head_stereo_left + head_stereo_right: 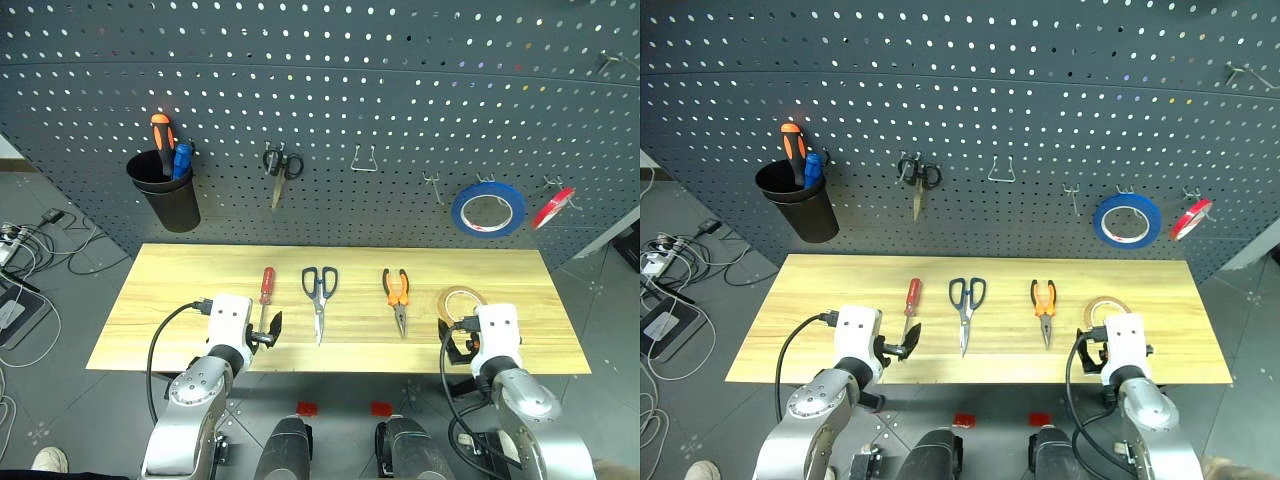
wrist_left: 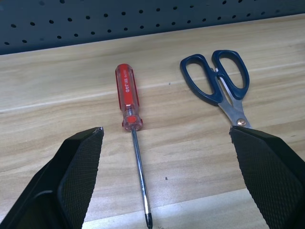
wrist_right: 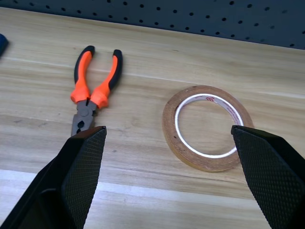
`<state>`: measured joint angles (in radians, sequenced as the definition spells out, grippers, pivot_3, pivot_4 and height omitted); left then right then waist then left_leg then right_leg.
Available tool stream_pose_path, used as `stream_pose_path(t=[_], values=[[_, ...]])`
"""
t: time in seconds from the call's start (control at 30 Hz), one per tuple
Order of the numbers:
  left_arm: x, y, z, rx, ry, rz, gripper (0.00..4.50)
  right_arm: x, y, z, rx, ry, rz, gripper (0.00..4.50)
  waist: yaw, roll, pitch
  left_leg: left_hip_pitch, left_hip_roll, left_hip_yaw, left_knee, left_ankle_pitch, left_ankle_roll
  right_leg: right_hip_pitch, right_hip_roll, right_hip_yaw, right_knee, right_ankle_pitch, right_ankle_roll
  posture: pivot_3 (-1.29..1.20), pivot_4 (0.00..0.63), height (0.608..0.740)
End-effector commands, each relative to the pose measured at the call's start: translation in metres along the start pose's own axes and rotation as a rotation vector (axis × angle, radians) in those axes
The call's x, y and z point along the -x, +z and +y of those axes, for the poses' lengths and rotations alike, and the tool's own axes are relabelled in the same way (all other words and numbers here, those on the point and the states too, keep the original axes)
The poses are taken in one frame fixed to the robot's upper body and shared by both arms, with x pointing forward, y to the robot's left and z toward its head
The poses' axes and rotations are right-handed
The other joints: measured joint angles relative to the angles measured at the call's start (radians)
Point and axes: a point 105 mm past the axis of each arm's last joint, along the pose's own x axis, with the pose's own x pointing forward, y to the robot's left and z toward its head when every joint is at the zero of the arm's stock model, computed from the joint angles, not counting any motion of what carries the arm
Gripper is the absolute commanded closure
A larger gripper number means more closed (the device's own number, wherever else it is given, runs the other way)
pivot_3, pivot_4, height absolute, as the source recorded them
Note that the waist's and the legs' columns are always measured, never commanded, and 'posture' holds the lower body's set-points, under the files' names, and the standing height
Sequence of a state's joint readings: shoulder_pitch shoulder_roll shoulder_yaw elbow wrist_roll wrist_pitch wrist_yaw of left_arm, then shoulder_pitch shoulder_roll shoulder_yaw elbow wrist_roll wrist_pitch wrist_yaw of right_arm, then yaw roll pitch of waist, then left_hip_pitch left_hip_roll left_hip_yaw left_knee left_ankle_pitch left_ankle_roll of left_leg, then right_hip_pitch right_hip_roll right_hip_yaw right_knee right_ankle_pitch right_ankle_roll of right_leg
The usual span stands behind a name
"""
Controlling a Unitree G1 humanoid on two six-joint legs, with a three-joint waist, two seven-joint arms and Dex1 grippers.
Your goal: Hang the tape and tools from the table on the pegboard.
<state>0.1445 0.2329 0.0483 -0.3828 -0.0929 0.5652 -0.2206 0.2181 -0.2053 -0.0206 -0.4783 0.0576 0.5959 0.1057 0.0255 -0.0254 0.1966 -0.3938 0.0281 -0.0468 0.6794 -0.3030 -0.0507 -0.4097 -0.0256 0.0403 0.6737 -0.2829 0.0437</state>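
Table [image 1: 200,290]: screwdriver [image 1: 266,293] handle toward pegboard [image 1: 400,100].

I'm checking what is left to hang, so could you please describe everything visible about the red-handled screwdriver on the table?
The red-handled screwdriver has a clear red, plastic-looking handle with small printed lettering and a thin bright metal shaft ending in a cross-shaped tip. It lies flat on the light wooden table, handle toward the pegboard and tip toward the robot. It is apart from the scissors beside it. The open left gripper hovers just short of its tip, not touching it.
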Motion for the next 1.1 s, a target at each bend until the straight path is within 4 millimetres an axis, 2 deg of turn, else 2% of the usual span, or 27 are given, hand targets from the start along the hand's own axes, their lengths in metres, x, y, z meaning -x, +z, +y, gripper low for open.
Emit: stream_pose_path(t=[0.03,1.1], values=[[0.0044,0.0118,0.0041,-0.026,0.023,-0.045,0.03,0.0011,0.0086,-0.0062,0.021,-0.017,-0.038,0.00,0.000,0.000,0.000,0.000,0.000,0.000,0.000,0.000,0.000,0.000,0.000,0.000,0.000,0.000,0.000,0.11,0.194,0.740],[0.0042,0.0148,0.0022,-0.001,0.015,-0.054,0.03,0.0013,0.0113,-0.0060,0.031,0.000,-0.040,0.00,0.000,0.000,0.001,0.000,0.000,0.000,0.000,0.000,0.000,0.000,0.000,0.000,0.000,0.000,0.000,0.11,0.221,0.740]])
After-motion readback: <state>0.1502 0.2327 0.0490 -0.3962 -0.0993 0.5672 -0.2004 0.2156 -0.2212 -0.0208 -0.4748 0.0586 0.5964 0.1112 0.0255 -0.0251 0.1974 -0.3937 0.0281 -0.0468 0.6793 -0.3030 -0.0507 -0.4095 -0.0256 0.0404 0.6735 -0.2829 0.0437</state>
